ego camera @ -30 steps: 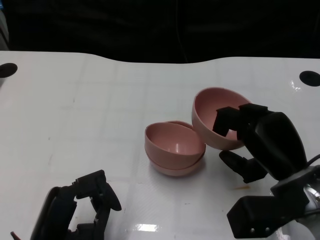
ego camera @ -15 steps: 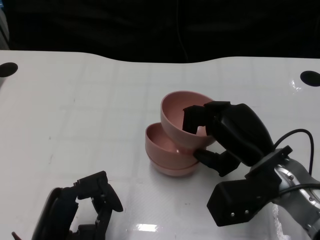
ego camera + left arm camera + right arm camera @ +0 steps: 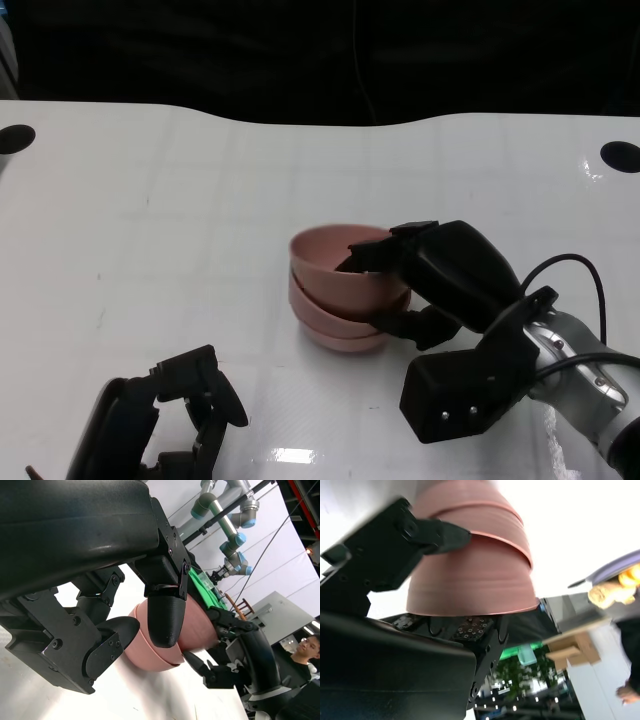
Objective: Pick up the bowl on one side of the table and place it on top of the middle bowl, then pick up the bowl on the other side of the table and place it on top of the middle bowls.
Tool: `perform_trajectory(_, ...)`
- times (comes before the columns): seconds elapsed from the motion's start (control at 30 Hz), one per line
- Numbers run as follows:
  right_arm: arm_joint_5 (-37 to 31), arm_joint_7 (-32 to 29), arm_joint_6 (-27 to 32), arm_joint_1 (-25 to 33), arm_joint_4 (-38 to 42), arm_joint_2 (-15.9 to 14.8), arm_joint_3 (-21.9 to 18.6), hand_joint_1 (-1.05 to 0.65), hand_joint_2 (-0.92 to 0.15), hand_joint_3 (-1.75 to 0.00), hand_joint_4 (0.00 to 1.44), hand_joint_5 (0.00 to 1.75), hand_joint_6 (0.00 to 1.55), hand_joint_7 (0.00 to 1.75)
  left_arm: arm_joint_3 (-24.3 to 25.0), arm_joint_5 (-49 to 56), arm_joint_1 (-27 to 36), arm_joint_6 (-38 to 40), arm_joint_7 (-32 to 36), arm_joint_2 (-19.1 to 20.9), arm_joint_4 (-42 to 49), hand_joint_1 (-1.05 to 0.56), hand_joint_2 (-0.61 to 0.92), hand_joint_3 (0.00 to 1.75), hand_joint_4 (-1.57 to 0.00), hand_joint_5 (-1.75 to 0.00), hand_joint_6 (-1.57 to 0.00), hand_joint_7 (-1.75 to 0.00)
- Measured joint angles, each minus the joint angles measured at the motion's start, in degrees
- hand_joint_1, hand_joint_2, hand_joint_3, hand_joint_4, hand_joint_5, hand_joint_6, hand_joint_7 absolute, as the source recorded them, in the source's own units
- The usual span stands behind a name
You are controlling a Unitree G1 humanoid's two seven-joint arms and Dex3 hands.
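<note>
Pink bowls are stacked in the middle of the white table [image 3: 180, 200]. The top bowl [image 3: 335, 265] sits nested in the lower bowls [image 3: 335, 325], and my right hand [image 3: 440, 275] is letting go of its right rim, fingers over the edge and thumb underneath. The right wrist view shows that top bowl [image 3: 470, 575] close up, between the opening fingers [image 3: 435, 535]. My left hand [image 3: 180, 410] rests low at the front left, holding nothing, fingers loosely curled and apart. The bowl stack [image 3: 195, 630] appears in the left wrist view behind my left fingers [image 3: 165, 615], with my right hand [image 3: 250, 655] beside it.
Two dark round holes sit at the table's far left [image 3: 14, 138] and far right [image 3: 620, 155] corners. A black cable [image 3: 560, 265] loops from my right wrist. A person [image 3: 305, 652] stands beyond the table in the left wrist view.
My right hand carried the tilted bowl leftward and down from the right side onto the middle stack, where it now sits level. My left hand stayed put.
</note>
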Motion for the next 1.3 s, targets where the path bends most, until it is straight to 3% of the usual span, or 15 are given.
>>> perform_trajectory(0.07, -0.1, 0.3, 0.4, 0.1, -0.9, -0.3, 0.0, -0.5, -0.91, -0.15, 0.51, 0.24, 0.59, 0.0, 0.0, 0.0, 0.0, 0.0, 0.0, 0.0, 0.0, 0.03, 0.42, 1.34, -0.82, -1.71, -0.8, -1.46)
perform_trajectory(0.3, -0.2, 1.0, 0.9, 2.0, -5.3, -2.3, -0.1, -0.61, -0.92, -0.31, 0.46, 0.35, 0.55, 0.0, -0.2, -0.1, -0.1, -0.2, 0.0, 0.0, 0.2, 0.03, 0.44, 1.32, -0.82, -1.7, -0.8, -1.46)
perform_trajectory(0.6, 0.9, 2.8, 2.2, 11.3, -20.4, -6.8, -3.8, -0.69, -0.92, -0.49, 0.33, 0.42, 0.46, 0.0, -0.2, -0.1, -0.2, -0.4, 0.0, 0.1, 0.3, 0.04, 0.43, 1.32, -0.82, -1.71, -0.8, -1.47)
perform_trajectory(0.8, 3.0, 4.5, 2.3, 18.0, -28.6, -9.1, -7.2, -0.74, -0.92, -0.54, 0.12, 0.54, 0.34, 0.0, -0.3, 0.0, -0.3, -0.6, 0.0, 0.1, 0.9, 0.03, 0.42, 1.34, -0.82, -1.71, -0.79, -1.48)
perform_trajectory(0.9, 4.7, 4.6, 1.2, 21.8, -31.2, -9.8, -8.7, -0.73, -0.92, -0.52, 0.09, 0.59, 0.34, 0.01, -0.3, -0.1, -0.3, -0.6, 0.0, 0.0, 0.9, 0.03, 0.42, 1.36, -0.82, -1.71, -0.79, -1.49)
perform_trajectory(1.03, 5.4, 4.0, -1.6, 25.9, -33.4, -10.7, -10.8, -0.62, -0.92, -0.35, 0.12, 0.68, 0.4, 0.04, -0.3, 0.0, -0.4, -0.6, 0.0, 0.0, 0.9, 0.03, 0.41, 1.36, -0.82, -1.7, -0.79, -1.49)
perform_trajectory(1.17, 6.9, 2.4, -5.6, 29.8, -33.5, -11.0, -12.6, -0.43, -0.92, -0.17, 0.22, 0.8, 0.51, 0.09, -0.4, 0.0, -0.4, -0.6, 0.0, 0.0, 0.9, 0.03, 0.42, 1.36, -0.83, -1.69, -0.79, -1.48)
perform_trajectory(1.3, 8.3, 0.4, -10.5, 32.8, -32.3, -10.8, -13.1, -0.32, -0.92, -0.1, 0.34, 0.87, 0.64, 0.16, -0.4, -0.2, -0.5, -0.5, 0.0, -0.1, 0.9, 0.03, 0.42, 1.37, -0.82, -1.7, -0.78, -1.49)
